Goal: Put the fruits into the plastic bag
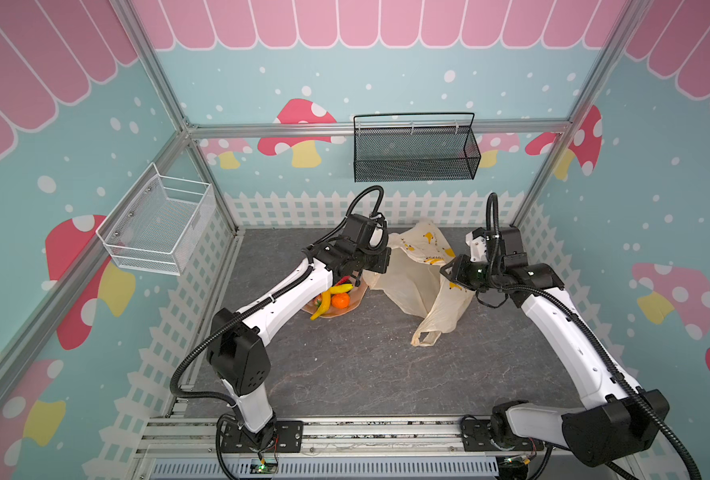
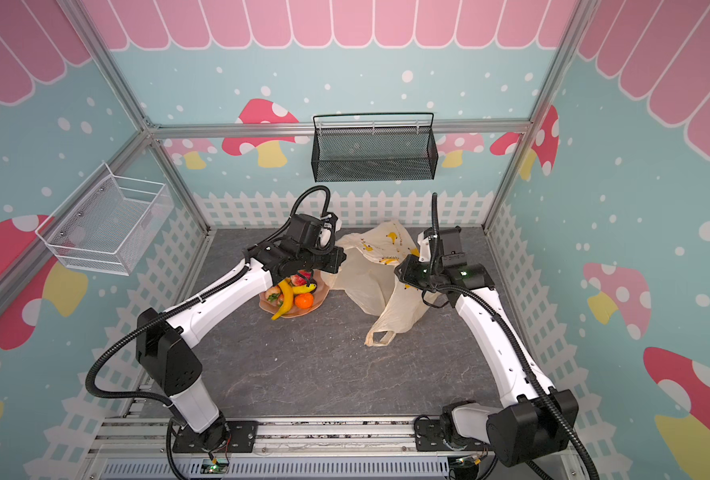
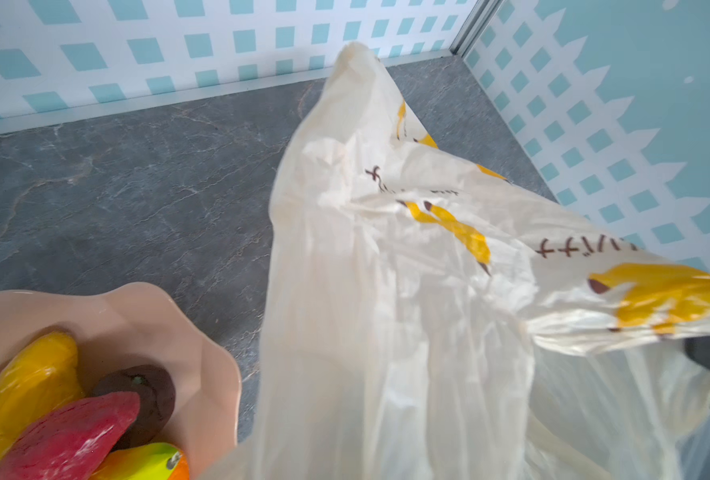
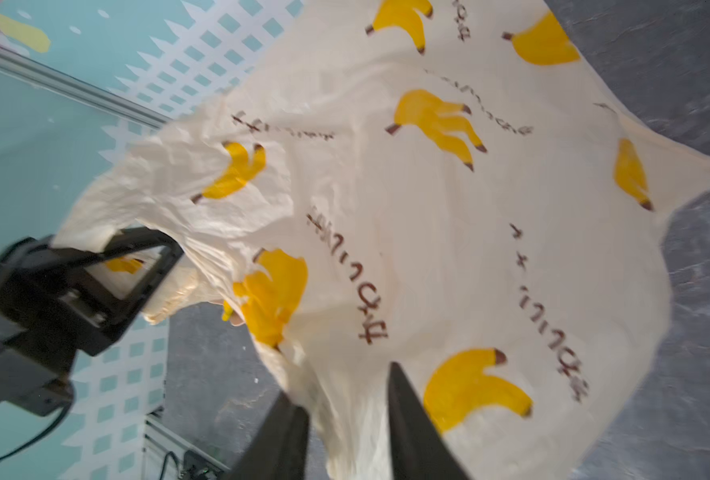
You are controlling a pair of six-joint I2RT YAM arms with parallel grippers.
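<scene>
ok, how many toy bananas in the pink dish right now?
2. A long banana lies left of the orange in the dish; a shorter banana sits behind the orange. The left arm covers part, so more may be hidden.

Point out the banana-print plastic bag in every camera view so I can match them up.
Top view: plastic bag crumpled at the back, right of the pink dish.
Top view: same spot.
Left wrist: fills over half the picture, beside the dish.
Right wrist: covers most of the picture.
Shared landmark: the grey marbled table, in all four.
</scene>
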